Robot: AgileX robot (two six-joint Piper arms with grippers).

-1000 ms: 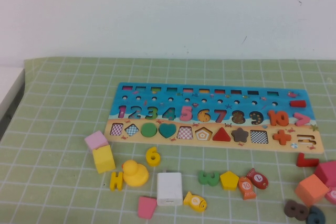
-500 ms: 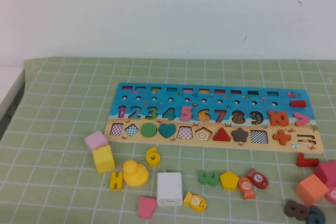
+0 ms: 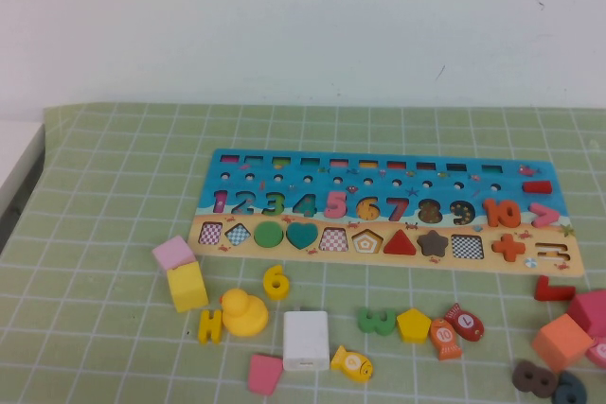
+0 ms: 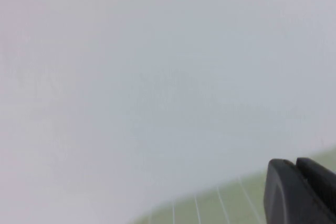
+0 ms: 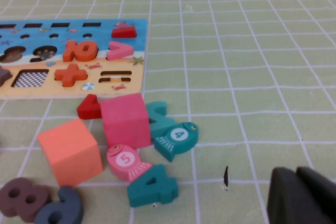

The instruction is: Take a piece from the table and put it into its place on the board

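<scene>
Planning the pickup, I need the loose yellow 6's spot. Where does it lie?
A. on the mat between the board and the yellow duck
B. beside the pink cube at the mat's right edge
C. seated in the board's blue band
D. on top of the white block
A: the yellow 6 lies flat on the green mat, just below the board and up-right of the yellow duck. Neither gripper is near it; the left gripper and right gripper only edge into their wrist views.
</scene>
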